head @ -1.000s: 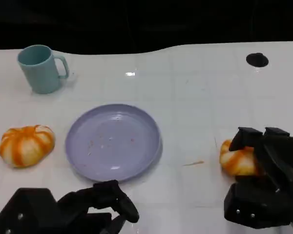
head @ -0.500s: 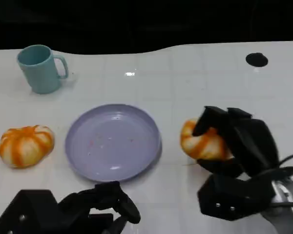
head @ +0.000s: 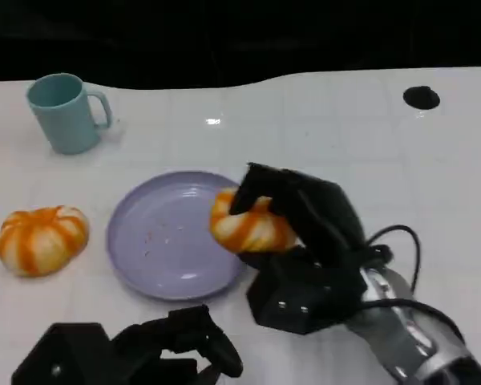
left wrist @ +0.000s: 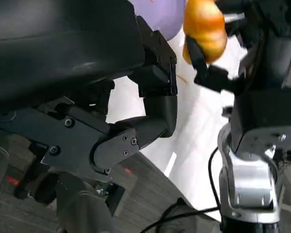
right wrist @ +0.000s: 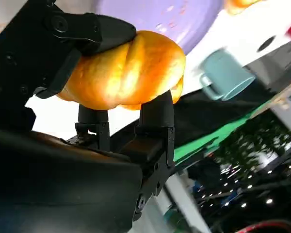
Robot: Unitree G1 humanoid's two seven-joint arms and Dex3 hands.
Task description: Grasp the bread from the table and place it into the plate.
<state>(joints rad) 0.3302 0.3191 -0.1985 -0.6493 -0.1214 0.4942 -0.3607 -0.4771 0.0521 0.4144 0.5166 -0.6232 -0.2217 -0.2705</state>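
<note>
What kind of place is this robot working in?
Probably a lab or demo space made up as a dining table: a white table holds only a purple plate, a teal mug and orange bread rolls, one of them in the right hand.

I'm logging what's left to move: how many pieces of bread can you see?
2: one bread held by the right robot hand over the plate's right edge, another bread on the table left of the plate.

Right hand (head: 293, 241) carried bread (head: 244, 226) leftward, from bare table to above plate (head: 156, 257) right rim.
</note>
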